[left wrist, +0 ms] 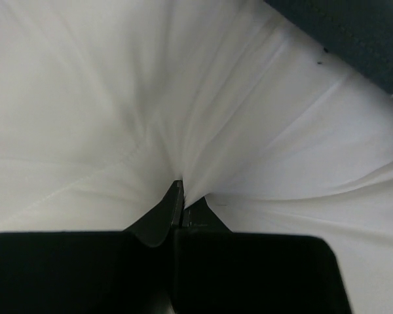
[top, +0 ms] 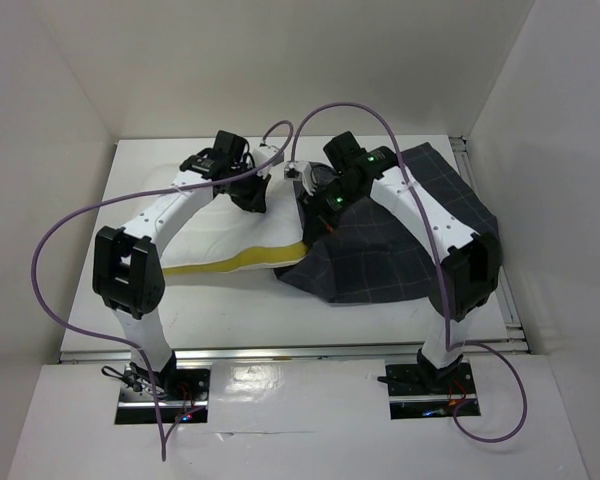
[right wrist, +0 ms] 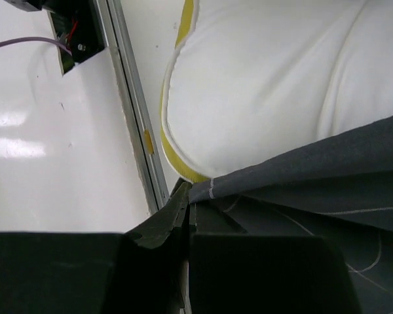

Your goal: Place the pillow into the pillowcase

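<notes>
The white pillow (top: 220, 240) with a yellow band (top: 265, 258) along its near edge lies left of centre on the table. The dark grid-patterned pillowcase (top: 400, 240) lies to its right and overlaps the pillow's right end. My left gripper (top: 252, 196) is shut on a pinch of the pillow's white fabric (left wrist: 183, 131); the cloth gathers into folds at the fingertips (left wrist: 181, 190). My right gripper (top: 315, 210) is shut on the pillowcase's edge (right wrist: 213, 190), with the pillow (right wrist: 262, 85) just beyond it in the right wrist view.
White walls enclose the table on the left, back and right. A metal rail (top: 300, 350) runs along the table's near edge, also seen in the right wrist view (right wrist: 134, 111). Purple cables (top: 55, 240) loop from both arms.
</notes>
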Robot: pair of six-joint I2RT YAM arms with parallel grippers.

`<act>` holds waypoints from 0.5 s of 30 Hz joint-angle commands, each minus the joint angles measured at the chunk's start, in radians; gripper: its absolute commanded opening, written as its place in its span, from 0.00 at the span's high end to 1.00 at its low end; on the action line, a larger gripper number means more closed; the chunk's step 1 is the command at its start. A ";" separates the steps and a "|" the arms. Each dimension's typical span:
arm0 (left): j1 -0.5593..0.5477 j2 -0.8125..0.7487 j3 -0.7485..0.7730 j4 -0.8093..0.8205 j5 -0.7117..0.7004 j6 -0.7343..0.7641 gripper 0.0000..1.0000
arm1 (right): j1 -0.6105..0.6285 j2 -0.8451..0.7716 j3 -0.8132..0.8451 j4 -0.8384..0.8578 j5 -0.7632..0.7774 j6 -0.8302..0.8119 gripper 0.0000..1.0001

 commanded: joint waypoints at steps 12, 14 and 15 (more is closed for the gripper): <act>-0.066 0.038 -0.053 0.258 -0.168 -0.350 1.00 | 0.028 0.074 0.166 0.004 -0.079 0.078 1.00; -0.066 0.038 -0.075 0.272 -0.168 -0.376 1.00 | 0.028 0.074 0.177 0.004 -0.079 0.078 1.00; -0.066 0.038 -0.086 0.272 -0.177 -0.376 1.00 | 0.028 0.074 0.177 0.004 -0.079 0.078 1.00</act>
